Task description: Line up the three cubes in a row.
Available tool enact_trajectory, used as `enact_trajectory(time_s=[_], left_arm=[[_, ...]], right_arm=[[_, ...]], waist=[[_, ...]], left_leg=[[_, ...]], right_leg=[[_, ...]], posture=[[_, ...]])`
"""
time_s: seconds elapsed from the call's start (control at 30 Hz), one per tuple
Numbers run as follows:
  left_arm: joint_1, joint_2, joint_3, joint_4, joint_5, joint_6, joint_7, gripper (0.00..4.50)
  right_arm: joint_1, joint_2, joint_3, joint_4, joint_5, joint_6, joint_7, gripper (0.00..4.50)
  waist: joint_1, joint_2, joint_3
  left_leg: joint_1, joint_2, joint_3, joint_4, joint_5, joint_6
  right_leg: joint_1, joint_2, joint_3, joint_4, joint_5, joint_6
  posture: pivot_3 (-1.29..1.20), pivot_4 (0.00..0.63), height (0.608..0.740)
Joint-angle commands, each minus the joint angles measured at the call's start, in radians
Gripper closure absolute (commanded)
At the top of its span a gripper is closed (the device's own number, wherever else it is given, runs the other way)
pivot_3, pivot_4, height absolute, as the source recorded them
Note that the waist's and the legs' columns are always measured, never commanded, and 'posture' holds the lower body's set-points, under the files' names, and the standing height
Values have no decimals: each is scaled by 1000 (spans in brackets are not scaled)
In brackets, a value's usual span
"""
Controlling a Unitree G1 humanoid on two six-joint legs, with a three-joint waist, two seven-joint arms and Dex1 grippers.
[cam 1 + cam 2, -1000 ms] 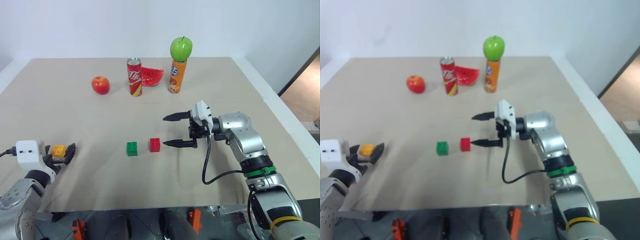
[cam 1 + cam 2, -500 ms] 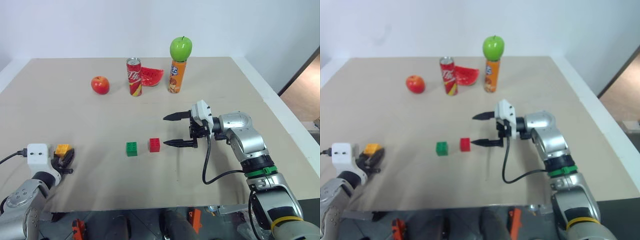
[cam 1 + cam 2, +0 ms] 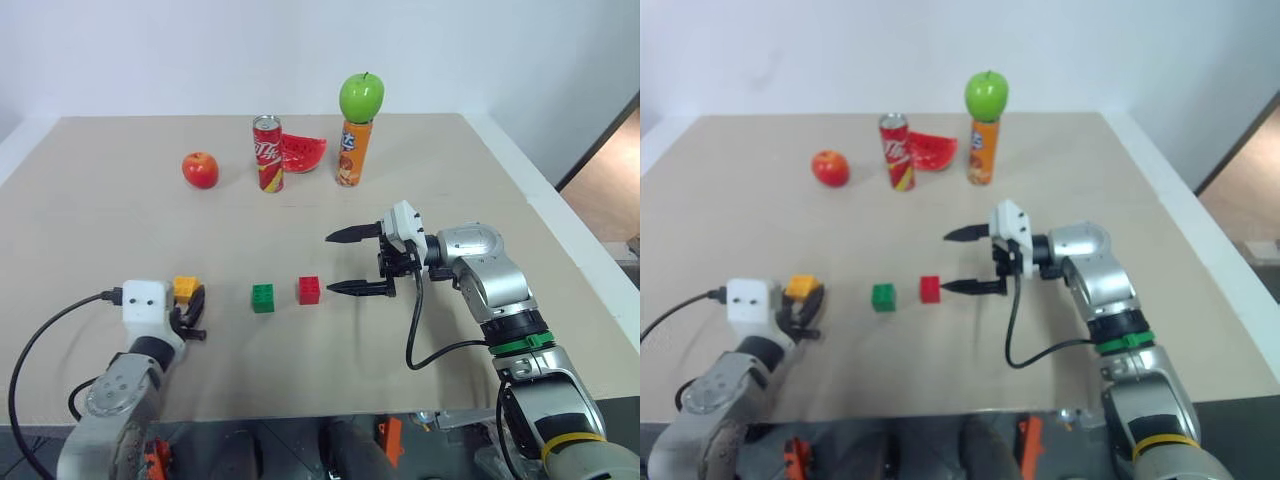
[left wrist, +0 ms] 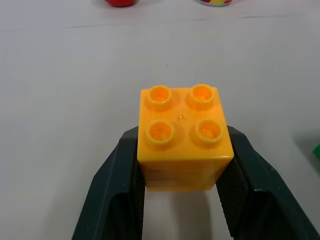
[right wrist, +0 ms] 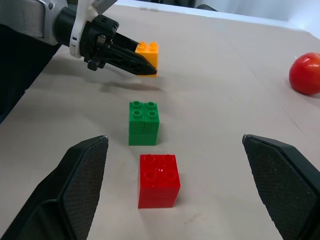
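Note:
My left gripper (image 3: 188,312) is shut on the orange-yellow cube (image 3: 185,289). It holds the cube just over the table, left of the green cube (image 3: 263,297). In the left wrist view the studded orange-yellow cube (image 4: 182,137) sits clamped between both fingers (image 4: 120,185). The red cube (image 3: 309,290) stands right of the green one with a small gap between them. My right gripper (image 3: 330,263) is open and points left, its lower fingertip just right of the red cube. In the right wrist view the red cube (image 5: 158,179), green cube (image 5: 144,122) and orange-yellow cube (image 5: 148,51) lie roughly in one line.
At the back of the table stand a red apple (image 3: 201,170), a soda can (image 3: 268,153), a watermelon slice (image 3: 304,153) and an orange bottle (image 3: 351,153) with a green apple (image 3: 362,97) on top. The table's front edge (image 3: 300,415) runs close below the arms.
My left gripper closed on the orange-yellow cube and carried it to the right, toward the green cube. The right arm and the red and green cubes stayed put.

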Motion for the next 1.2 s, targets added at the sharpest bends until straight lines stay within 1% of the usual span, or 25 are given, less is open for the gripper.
enact_trajectory(time_s=[0.03, 0.23, 0.5, 0.87, 1.2], left_arm=[[-9, -14, 3, -31, 23, 8, 40, 3145], [-41, -28, -39, 7, 28, -1, 32, 3145], [-71, -21, -90, 36, 25, 26, 7, 3145], [-33, -5, -91, 14, 48, 43, 9, 3145], [-59, -2, -101, 71, 48, 30, -28, 3145]], right_arm=[[3, -10, -17, -44, 16, -4, 3, 0], [8, -20, -21, -52, 13, 0, -1, 0], [13, -34, -24, -64, 13, 4, -7, 0], [21, -35, -21, -66, 11, -3, -19, 0], [18, -30, -21, -59, 11, -4, -21, 0]], waist=[[0, 0, 0], [2, 0, 0], [1, 0, 0], [1, 0, 0], [2, 0, 0]], left_leg=[[0, 0, 0, 0, 0, 0], [0, -1, 0, 0, 0, 0], [0, -1, 0, 0, 0, 0], [0, -1, 0, -1, 0, 0], [0, -2, 0, -1, 0, 0]], right_leg=[[0, 0, 0, 0, 0, 0], [0, -1, 0, 0, 0, 0], [0, -1, 0, 0, -1, 0], [0, -1, 0, 0, -1, 0], [0, -1, 0, 0, 0, 0]], posture=[[0, 150, 740], [0, 150, 740], [0, 150, 740], [0, 150, 740], [0, 150, 740]])
